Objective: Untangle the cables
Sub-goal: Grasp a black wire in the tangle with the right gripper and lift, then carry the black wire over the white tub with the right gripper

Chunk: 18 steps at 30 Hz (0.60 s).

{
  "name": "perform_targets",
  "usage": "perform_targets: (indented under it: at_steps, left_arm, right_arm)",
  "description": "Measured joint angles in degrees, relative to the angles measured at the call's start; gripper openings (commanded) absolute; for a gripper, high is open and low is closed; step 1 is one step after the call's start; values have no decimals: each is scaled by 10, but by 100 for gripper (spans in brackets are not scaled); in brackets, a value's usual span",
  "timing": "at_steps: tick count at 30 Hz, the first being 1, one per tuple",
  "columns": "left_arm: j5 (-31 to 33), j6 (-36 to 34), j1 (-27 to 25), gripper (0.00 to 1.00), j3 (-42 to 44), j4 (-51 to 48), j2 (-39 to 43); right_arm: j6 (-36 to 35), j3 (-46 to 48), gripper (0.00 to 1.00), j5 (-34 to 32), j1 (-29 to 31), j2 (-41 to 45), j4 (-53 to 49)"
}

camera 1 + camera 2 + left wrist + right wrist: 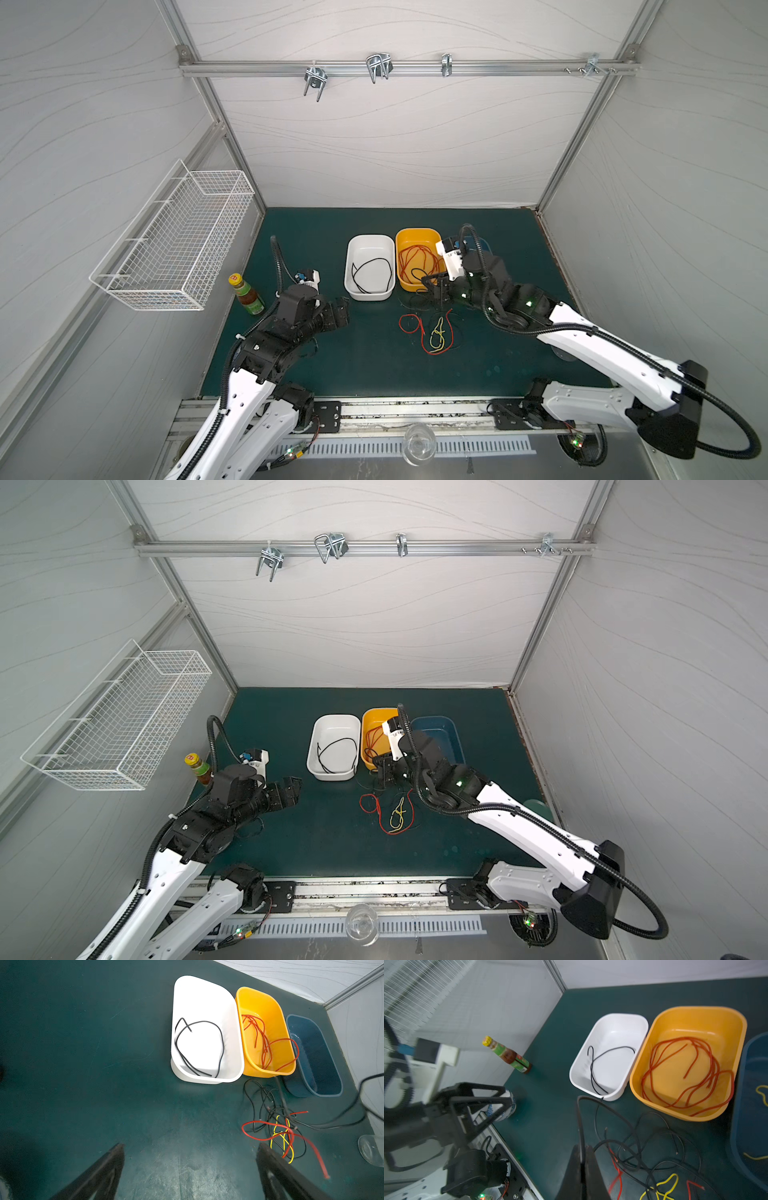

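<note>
Snagging worried me: my right gripper (582,1159) pinched 1 thin black wire (580,1126) threaded through the red-and-yellow wire tangle (287,1132). My left gripper (191,1145), spread wide, pinned nothing down.

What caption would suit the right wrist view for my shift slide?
Right gripper shut on a black cable that arcs down into the tangle, white bin and yellow bin beyond.

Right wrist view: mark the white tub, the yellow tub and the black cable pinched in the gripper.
white tub (616,1028), right wrist view, bare inner wall.
yellow tub (695,1020), right wrist view, bare inner wall.
black cable (580,1126), right wrist view, stretch just before the grip.
</note>
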<state>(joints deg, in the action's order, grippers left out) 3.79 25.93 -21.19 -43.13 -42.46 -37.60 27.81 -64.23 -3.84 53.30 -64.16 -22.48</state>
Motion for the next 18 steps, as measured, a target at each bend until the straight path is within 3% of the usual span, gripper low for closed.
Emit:
perform_targets:
  at_steps: [10, 18]
  left_arm:
    - [0, 0, -3, 100, 0, 0, -1]
    - [0, 0, -4, 100, 0, 1, -2]
  right_arm:
    - [-58, -153, 0, 19, 0, 6, -75]
    - [-80, -217, 0, 41, 0, -29, -96]
